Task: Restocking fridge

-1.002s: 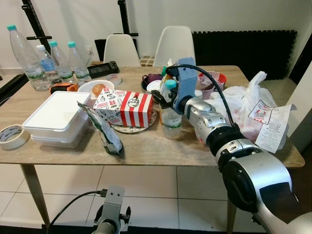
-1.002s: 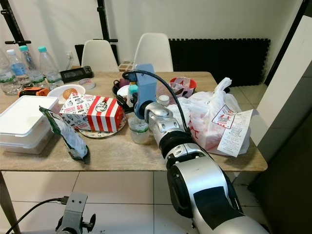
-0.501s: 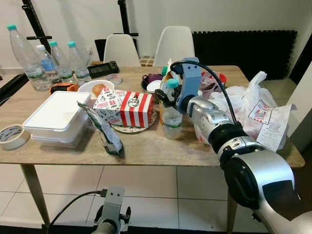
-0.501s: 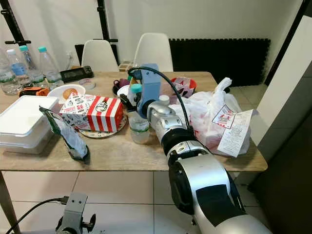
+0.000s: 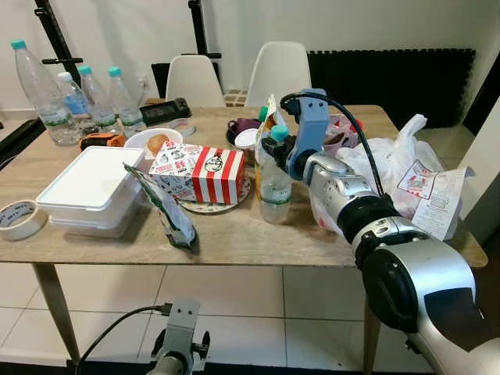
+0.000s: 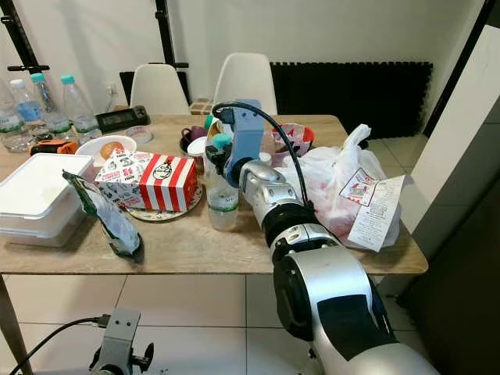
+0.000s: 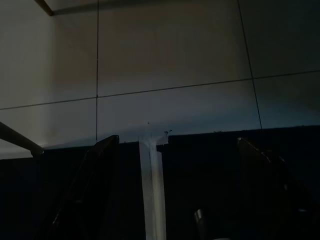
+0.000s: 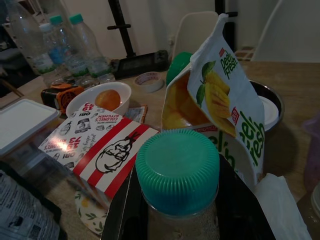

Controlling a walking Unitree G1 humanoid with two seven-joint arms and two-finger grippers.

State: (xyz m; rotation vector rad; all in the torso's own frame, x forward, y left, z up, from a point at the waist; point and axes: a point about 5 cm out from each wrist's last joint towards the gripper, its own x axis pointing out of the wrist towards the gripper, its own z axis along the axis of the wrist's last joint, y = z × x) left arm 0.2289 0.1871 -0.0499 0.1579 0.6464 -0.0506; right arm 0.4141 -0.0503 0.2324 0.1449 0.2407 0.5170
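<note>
The right gripper [image 5: 275, 148] reaches over the wooden table [image 5: 234, 234] to a small clear bottle with a teal cap [image 5: 274, 178], which stands near the table's middle, just beside the red-and-white striped fried-chicken box [image 5: 198, 173] and in front of an opened juice carton [image 8: 220, 107]. In the right wrist view the two black fingers [image 8: 125, 215] sit on either side of the bottle's neck just under the cap [image 8: 177, 170], close against it; whether they already press on it cannot be told. The bottle looks light and thin-walled, so it would likely dent under a hard squeeze and slip if taken on its smooth body. The stiff neck below the ribbed cap seems the safer hold, and it should stay upright to clear the carton. Its contents are hard to judge and the label cannot be read. The plastic shopping bag [image 5: 391, 176] hides what it holds, and the right arm covers part of the bowls behind. The left gripper [image 7: 165, 200] hangs idle over floor tiles in a dark view, its fingers spread apart.
</note>
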